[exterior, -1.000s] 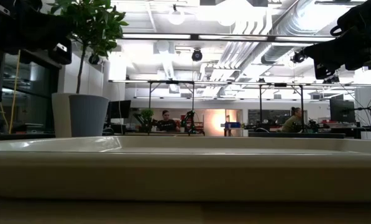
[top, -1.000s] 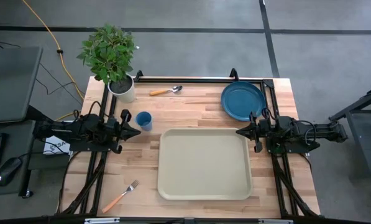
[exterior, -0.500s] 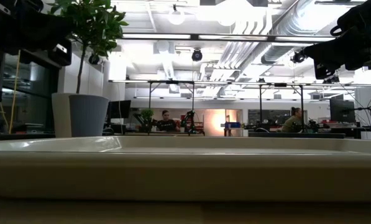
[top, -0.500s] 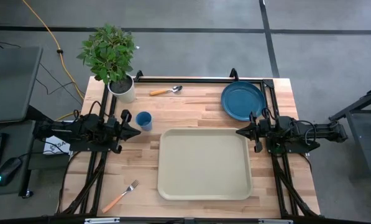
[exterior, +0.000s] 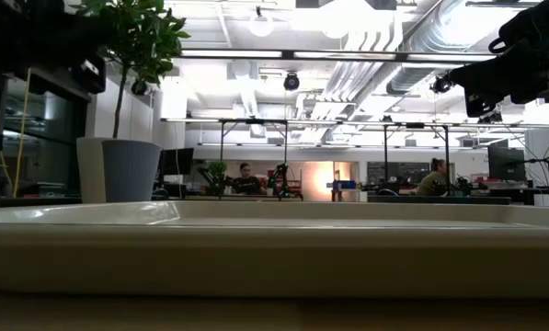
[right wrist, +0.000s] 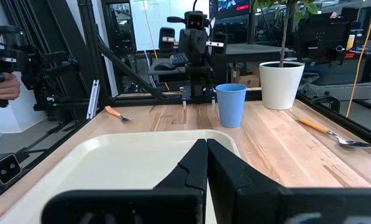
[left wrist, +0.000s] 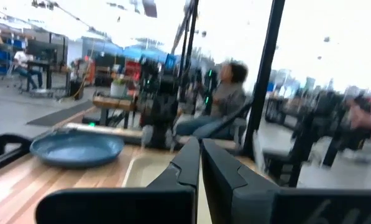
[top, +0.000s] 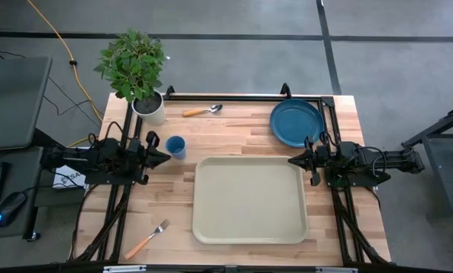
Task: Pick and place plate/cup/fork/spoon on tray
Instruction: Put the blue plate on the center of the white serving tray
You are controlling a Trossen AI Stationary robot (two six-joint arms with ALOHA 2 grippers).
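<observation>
The beige tray (top: 249,199) lies in the middle of the table. The dark-blue plate (top: 296,123) lies flat at the far right and also shows in the left wrist view (left wrist: 76,148). The blue cup (top: 175,147) stands upright left of the tray and also shows in the right wrist view (right wrist: 231,104). The spoon (top: 203,111) lies at the far edge. The fork (top: 147,240) lies at the near left. My left gripper (top: 168,157) is shut and empty beside the cup. My right gripper (top: 290,161) is shut and empty at the tray's right edge.
A white plant pot (top: 150,106) with a green plant stands at the far left corner. A black frame rail (top: 234,96) runs along the far edge. A person's hand (right wrist: 2,87) shows beyond the table's left side in the right wrist view.
My left gripper has risen a little, and its wrist view is blurred by the motion. The things on the table have stayed where they were.
</observation>
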